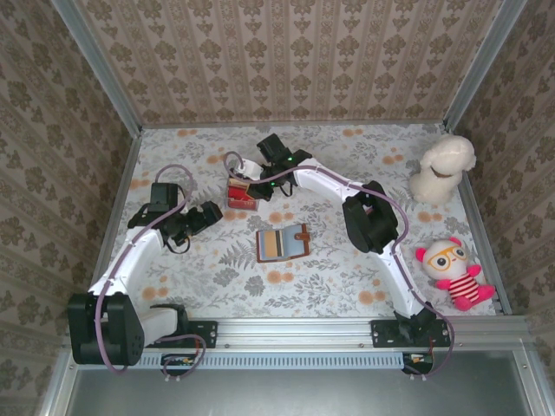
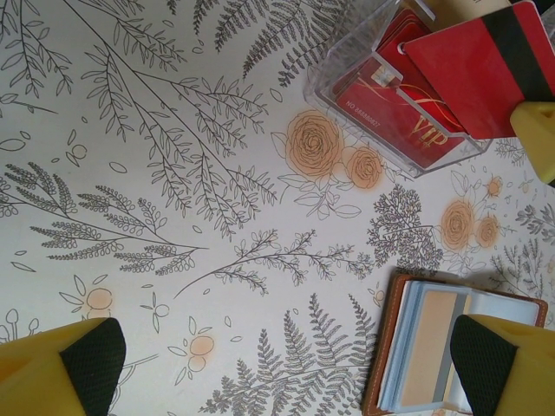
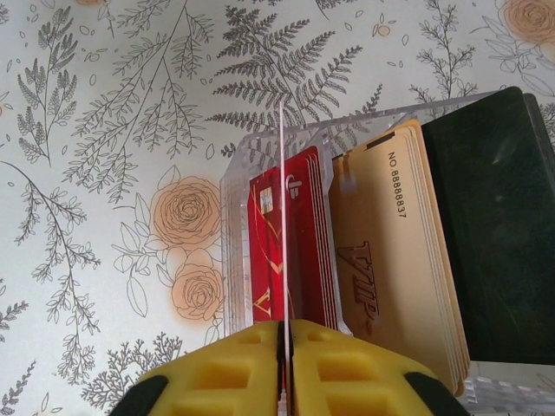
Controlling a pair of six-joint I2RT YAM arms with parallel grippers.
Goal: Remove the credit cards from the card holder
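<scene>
The brown card holder (image 1: 284,244) lies open at the middle of the table. In the left wrist view the card holder (image 2: 395,347) shows grey-blue pockets with a tan credit card (image 2: 431,347) in them. My left gripper (image 1: 208,215) hovers wide open to its left, with only the tablecloth between its fingers (image 2: 87,360). My right gripper (image 3: 284,347) is shut on a red credit card (image 3: 282,217), seen edge-on, above a clear card box (image 3: 234,217). The same red card (image 2: 486,69) shows a black stripe over that box.
The clear box (image 1: 241,194) holds red cards (image 2: 390,104) and gold VIP cards (image 3: 381,251), with a black block (image 3: 494,225) beside them. A cream plush (image 1: 442,166) and a pink striped doll (image 1: 451,270) sit at the right. Patterned walls enclose the table.
</scene>
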